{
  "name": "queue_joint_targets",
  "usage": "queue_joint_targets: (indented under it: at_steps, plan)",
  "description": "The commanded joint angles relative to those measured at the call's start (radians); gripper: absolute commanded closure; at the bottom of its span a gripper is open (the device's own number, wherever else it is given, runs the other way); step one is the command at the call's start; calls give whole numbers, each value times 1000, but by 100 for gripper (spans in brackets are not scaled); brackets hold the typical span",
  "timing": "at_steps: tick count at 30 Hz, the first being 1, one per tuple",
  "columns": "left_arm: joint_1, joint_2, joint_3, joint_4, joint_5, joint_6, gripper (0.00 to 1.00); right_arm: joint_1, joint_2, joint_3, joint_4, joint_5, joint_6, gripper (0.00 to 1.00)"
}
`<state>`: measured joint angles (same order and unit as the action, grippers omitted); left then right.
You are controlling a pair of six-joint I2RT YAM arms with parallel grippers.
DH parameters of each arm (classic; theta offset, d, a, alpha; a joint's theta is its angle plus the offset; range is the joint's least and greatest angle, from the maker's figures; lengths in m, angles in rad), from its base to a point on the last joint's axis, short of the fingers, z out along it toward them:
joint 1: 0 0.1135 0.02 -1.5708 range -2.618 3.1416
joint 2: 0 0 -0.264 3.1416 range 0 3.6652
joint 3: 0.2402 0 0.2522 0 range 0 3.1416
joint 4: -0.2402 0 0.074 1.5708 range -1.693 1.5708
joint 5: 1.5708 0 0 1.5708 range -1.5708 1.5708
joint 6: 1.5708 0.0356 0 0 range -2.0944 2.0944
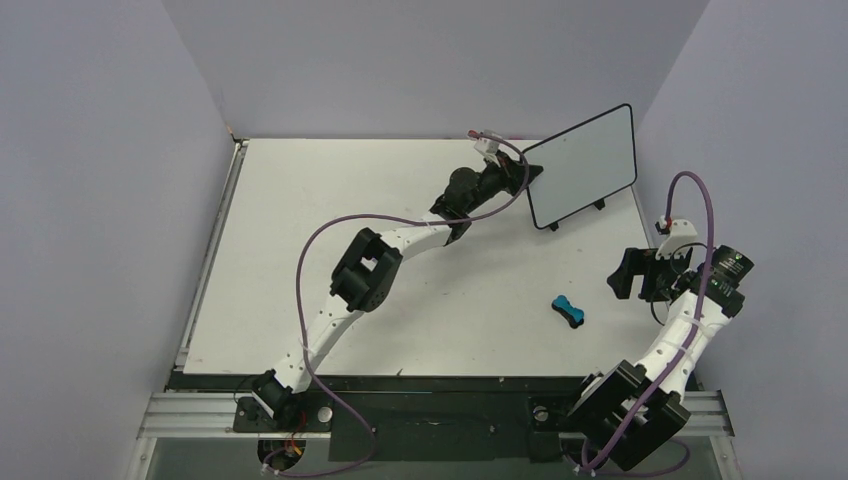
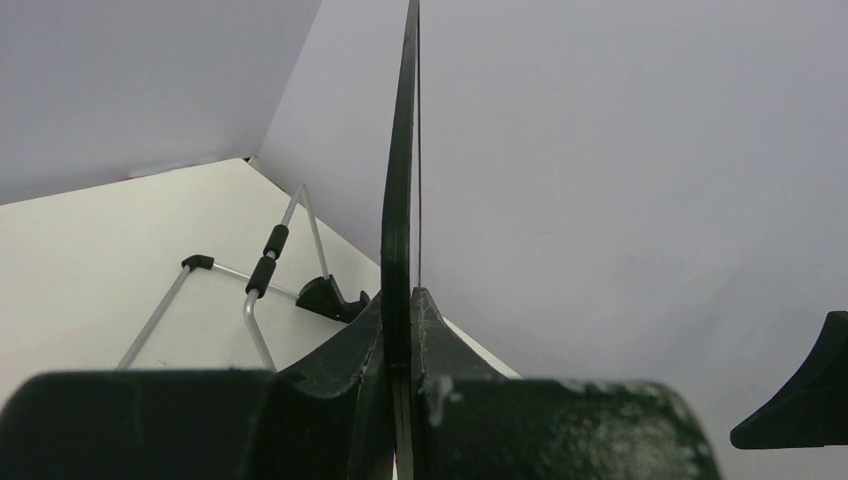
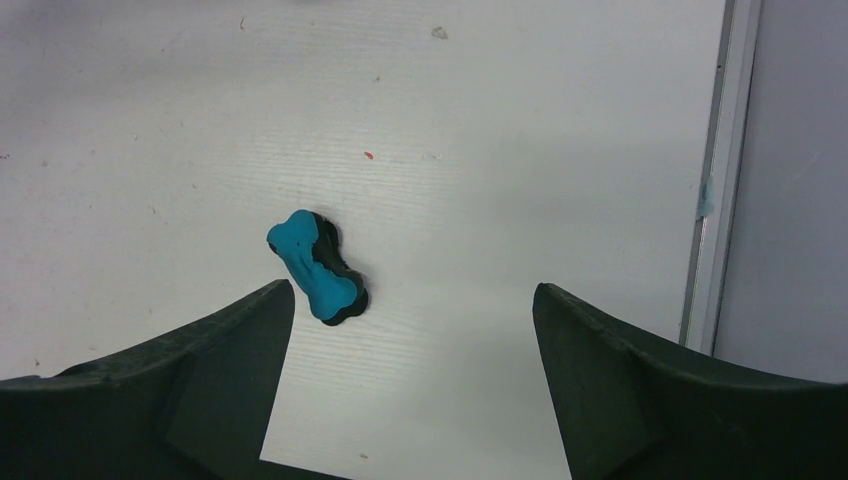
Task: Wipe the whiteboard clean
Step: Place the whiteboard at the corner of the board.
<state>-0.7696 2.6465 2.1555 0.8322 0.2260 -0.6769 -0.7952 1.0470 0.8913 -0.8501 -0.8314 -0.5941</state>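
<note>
Blue eraser [image 3: 318, 268] lies slantwise on the table [image 1: 300, 250] right under the right gripper [image 3: 412, 295], fingers spread wide, that arm's nearer, while the left gripper [image 1: 520, 172] clamps the whiteboard [image 1: 585, 165] by its edge, far right.

The whiteboard [image 2: 398, 200] shows only its edge in the left wrist view, its top cut off.

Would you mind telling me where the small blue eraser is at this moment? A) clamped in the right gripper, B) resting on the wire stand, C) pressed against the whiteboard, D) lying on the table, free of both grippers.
D: the right wrist view shows the eraser lying on the table, apart from the fingers of the open right gripper, while the left gripper is shut on the edge of the whiteboard.
</note>
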Motion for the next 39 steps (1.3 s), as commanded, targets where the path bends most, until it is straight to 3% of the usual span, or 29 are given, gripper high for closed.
queue_joint_targets:
  at_steps: [1, 22, 39]
  plan:
    - [10, 4, 165, 73, 0, -19, 100, -8, -1, -3, 31, -33, -15, 15]
    - [16, 83, 293, -101, -59, 94, 100, -8, 6, -8, 36, -37, -12, 14]
    - [30, 135, 334, -126, -70, 104, 100, -8, 3, -12, 34, -38, -9, 14]
